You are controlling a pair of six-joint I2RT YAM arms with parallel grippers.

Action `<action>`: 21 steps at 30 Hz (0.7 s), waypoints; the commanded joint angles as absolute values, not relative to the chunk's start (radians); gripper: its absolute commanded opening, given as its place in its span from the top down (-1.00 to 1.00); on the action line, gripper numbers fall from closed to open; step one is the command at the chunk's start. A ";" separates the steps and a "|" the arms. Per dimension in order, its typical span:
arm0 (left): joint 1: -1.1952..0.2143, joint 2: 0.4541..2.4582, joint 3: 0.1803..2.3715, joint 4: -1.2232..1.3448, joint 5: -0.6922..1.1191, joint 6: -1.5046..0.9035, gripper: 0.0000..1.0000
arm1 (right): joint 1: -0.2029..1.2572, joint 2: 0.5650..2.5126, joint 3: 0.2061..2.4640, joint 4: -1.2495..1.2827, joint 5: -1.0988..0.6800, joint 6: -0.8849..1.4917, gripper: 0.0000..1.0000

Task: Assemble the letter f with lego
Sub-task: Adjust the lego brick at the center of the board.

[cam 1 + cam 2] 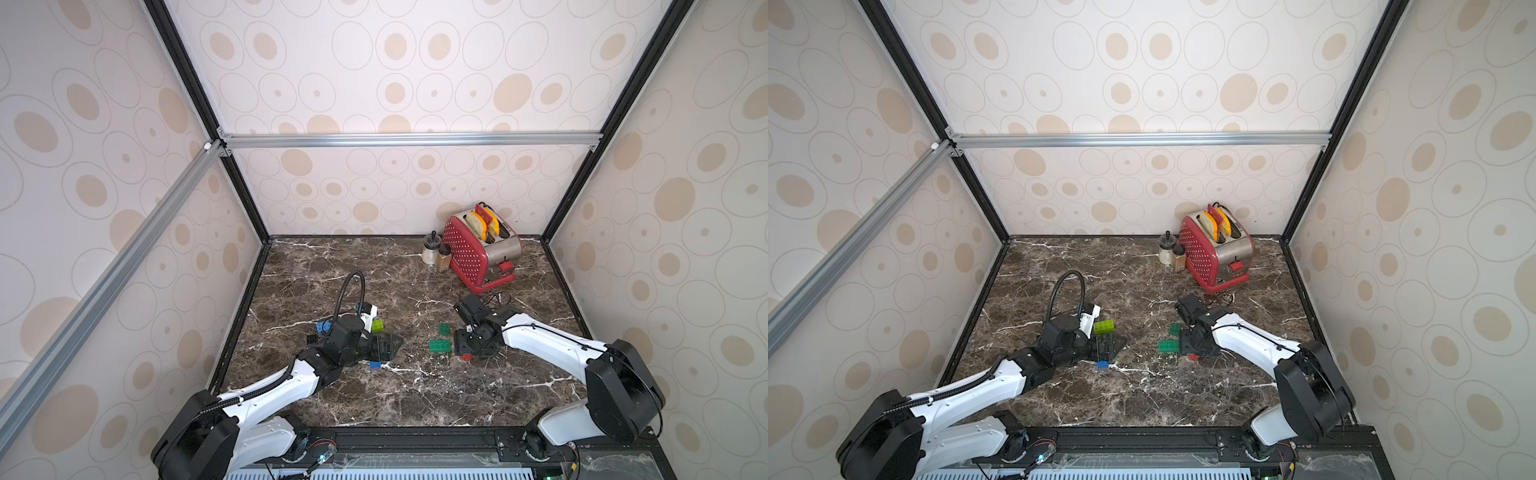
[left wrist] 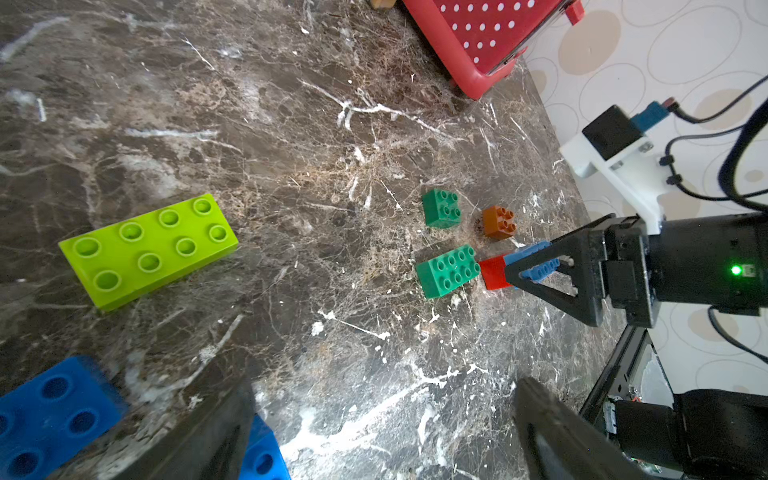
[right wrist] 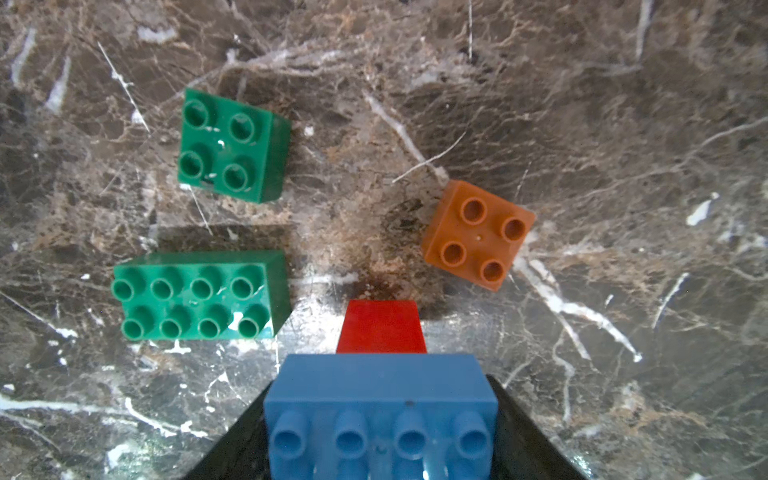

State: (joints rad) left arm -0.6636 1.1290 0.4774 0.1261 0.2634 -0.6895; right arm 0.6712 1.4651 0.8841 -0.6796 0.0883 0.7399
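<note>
Right hand (image 2: 524, 266), partly closed, grips a blue oblong studded plastic brick (image 3: 380, 390) with a red plastic brick (image 3: 381, 328) touching it. Both top views show only a red sliver there, lower middle of the frame. Only wrist views show the orange square brick (image 3: 478, 235) near the dark green oblong brick (image 3: 199, 297) and dark green square brick (image 3: 232, 145). Left hand (image 1: 386, 347) is wide open and empty, beside the lime green oblong brick (image 1: 1104, 327) on the marble desk (image 1: 415, 395).

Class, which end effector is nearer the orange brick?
Right. The right end effector, gripping a blue brick, is beside the orange brick; the left end effector is farther, by the lime brick.
</note>
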 commanded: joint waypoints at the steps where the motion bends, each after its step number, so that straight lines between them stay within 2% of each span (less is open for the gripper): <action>1: -0.658 1.127 0.499 0.133 0.250 -0.689 -0.98 | 0.677 1.505 0.891 -0.762 0.077 0.724 -0.39; 21: -0.657 1.114 0.501 0.120 0.236 -0.681 -0.98 | 0.679 1.561 0.903 -0.730 0.051 0.720 -0.36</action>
State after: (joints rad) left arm -0.6636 1.1286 0.4774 0.1249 0.2443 -0.6891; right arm 0.6712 1.5192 0.9405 -0.7258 0.0860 0.7223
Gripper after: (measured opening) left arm 0.991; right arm 0.684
